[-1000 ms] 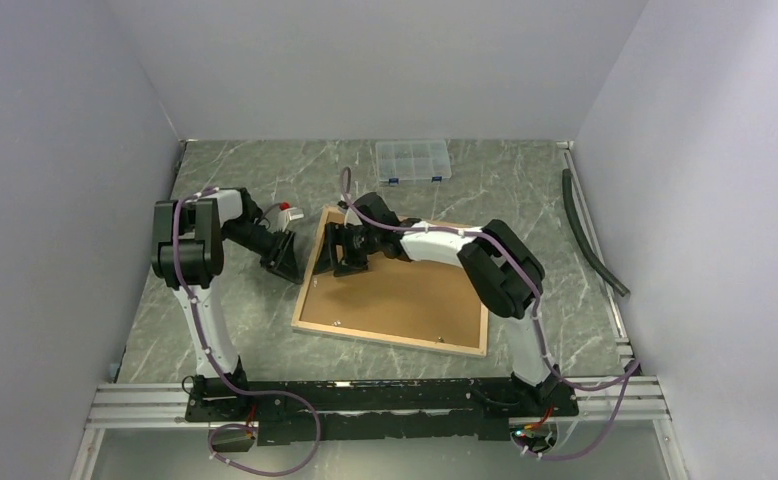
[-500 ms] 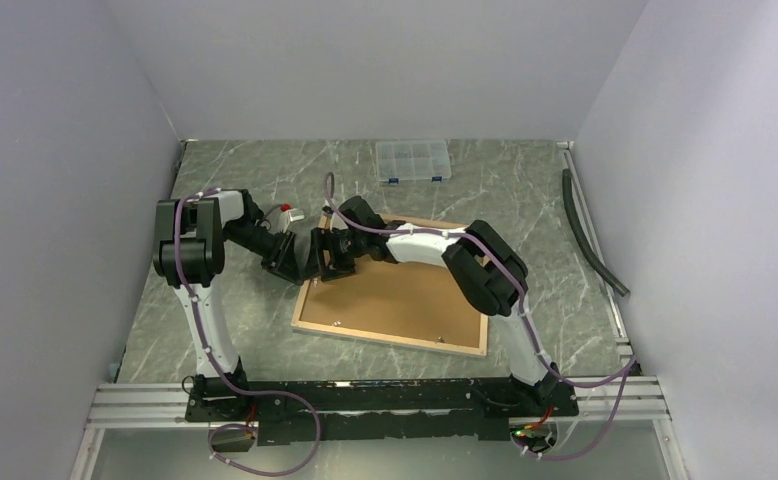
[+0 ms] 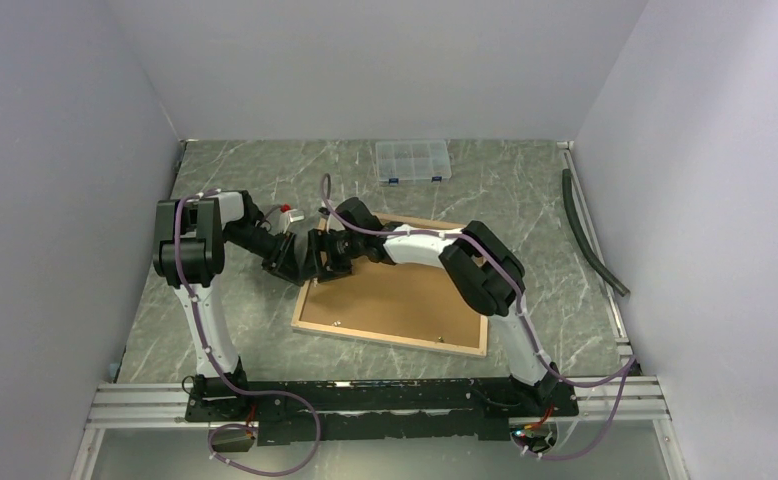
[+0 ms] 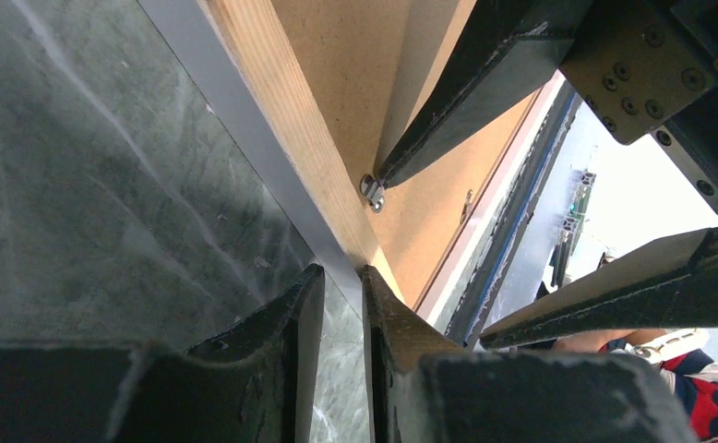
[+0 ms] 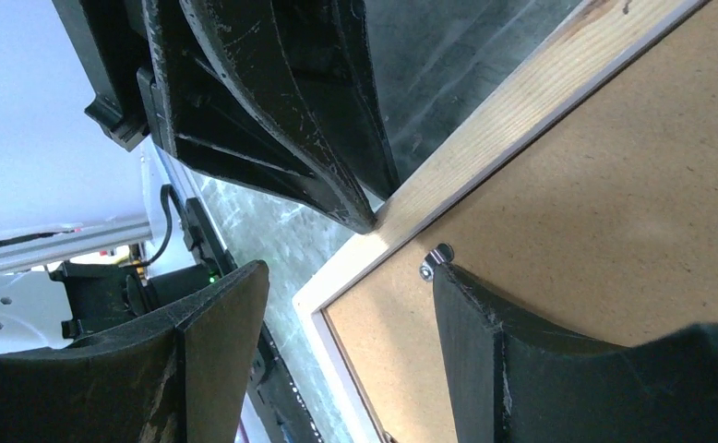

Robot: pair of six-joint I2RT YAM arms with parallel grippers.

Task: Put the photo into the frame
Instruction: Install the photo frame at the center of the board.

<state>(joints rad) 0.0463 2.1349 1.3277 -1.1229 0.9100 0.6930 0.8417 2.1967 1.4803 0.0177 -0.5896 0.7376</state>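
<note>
The frame (image 3: pixel 385 338) lies face down, wood back up, with the brown backing board (image 3: pixel 405 295) inside it. The photo is not in view. My left gripper (image 3: pixel 290 262) is at the frame's left edge. In the left wrist view it (image 4: pixel 341 277) is nearly shut with nothing between the jaws, one fingertip against the wood border (image 4: pixel 281 120). My right gripper (image 3: pixel 327 262) is open over the same edge. In the right wrist view it (image 5: pixel 348 268) has one fingertip at a small metal tab (image 5: pixel 436 257) on the backing board (image 5: pixel 614 231).
A clear compartment box (image 3: pixel 413 160) sits at the back of the table. A black hose (image 3: pixel 590 235) lies along the right wall. The small red and white object (image 3: pixel 286 211) is the left gripper's wrist camera. The two grippers are almost touching.
My right gripper has moved left across the backing board to the frame's left edge, close to the left gripper. The left gripper has stayed in place against the frame.
</note>
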